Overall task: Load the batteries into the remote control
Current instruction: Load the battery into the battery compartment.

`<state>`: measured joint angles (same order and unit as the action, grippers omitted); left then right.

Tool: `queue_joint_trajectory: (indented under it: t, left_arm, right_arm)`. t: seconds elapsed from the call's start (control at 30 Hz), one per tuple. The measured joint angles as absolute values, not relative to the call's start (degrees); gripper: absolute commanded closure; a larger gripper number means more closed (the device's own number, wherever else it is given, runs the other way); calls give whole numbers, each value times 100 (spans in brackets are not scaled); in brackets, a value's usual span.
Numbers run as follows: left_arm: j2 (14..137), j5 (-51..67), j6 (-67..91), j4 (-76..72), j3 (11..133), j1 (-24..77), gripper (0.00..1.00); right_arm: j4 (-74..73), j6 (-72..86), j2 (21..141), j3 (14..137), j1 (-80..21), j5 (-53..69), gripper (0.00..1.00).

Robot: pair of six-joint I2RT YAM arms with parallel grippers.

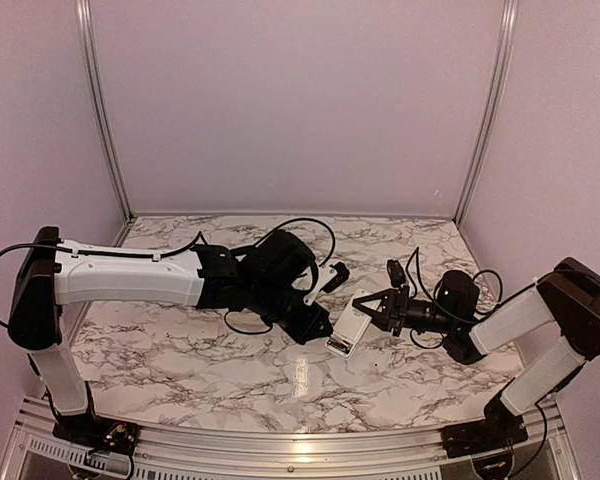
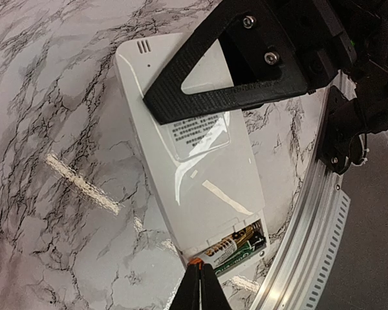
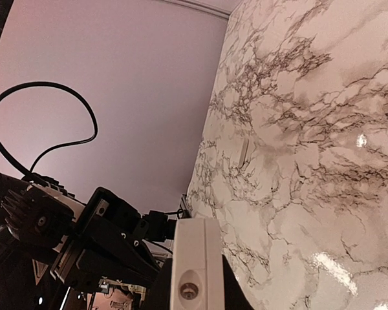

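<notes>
The white remote control (image 1: 348,330) is held back-up above the marble table, between the two grippers. In the left wrist view the remote (image 2: 194,168) shows a label and an open slot at its near end. Two batteries (image 2: 236,247), one gold-black and one green, lie side by side in that slot. My left gripper (image 2: 201,284) is shut, its black tip touching the slot's edge; it also shows in the top view (image 1: 318,328). My right gripper (image 1: 375,310) is shut on the remote's far end (image 3: 195,258), and one of its fingers (image 2: 226,71) lies across the remote's back.
The table's aluminium edge rail (image 2: 310,219) runs close beside the remote in the left wrist view. Black cables (image 1: 310,225) loop over the table behind the arms. Pink walls enclose the back and sides.
</notes>
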<state>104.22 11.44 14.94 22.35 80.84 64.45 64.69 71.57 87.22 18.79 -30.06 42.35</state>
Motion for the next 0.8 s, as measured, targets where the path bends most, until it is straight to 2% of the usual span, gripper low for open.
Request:
queue_joint_trajectory:
  t: [0.8]
  left_arm:
    - [10541,1343,1487,2185,8082,6479,99]
  right_arm:
    - [6466,7135,8722,1774,-2998,4292,100]
